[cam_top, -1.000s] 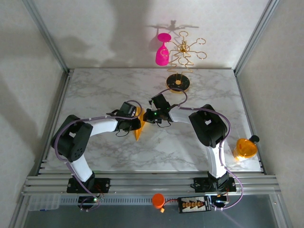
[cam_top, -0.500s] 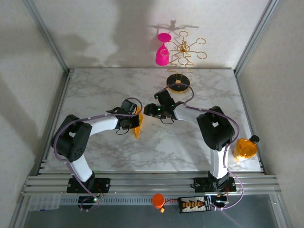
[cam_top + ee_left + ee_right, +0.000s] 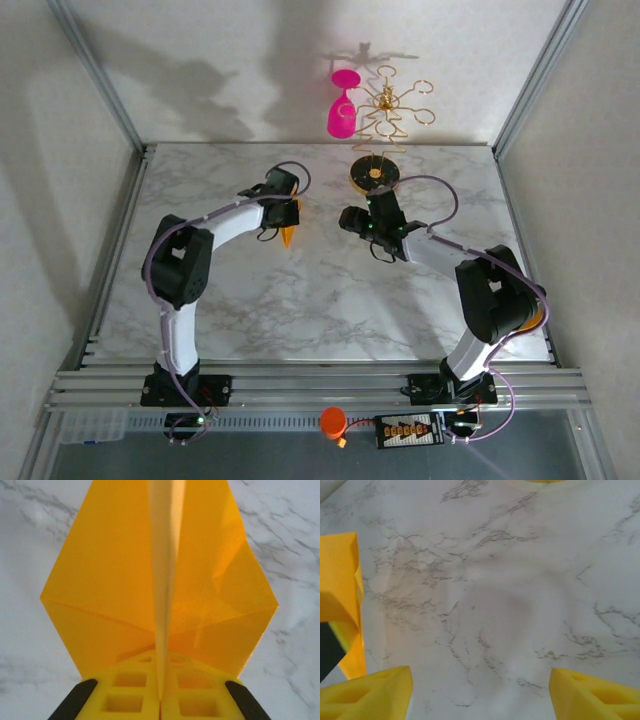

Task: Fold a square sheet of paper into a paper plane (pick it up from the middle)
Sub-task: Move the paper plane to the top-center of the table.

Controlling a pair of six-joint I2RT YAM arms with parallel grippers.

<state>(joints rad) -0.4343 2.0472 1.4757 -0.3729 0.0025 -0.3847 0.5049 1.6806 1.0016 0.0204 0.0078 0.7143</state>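
The left gripper has its yellow pads pressed together on the centre ridge of the paper plane. In the left wrist view the ridge runs straight away from the pads, up the middle of the picture, and the two wings spread out flat to either side over the marble table.

From above, the left gripper sits left of the gold stand and a little nearer the arm bases than the stand's foot. The paper plane sticks out below the gripper, its long axis running roughly far to near and its narrow end toward the near edge. Whether it touches the table cannot be told.

The right gripper lies just on the near side of the stand's foot, apart from the plane. Its jaws are spread wide with bare marble between them.
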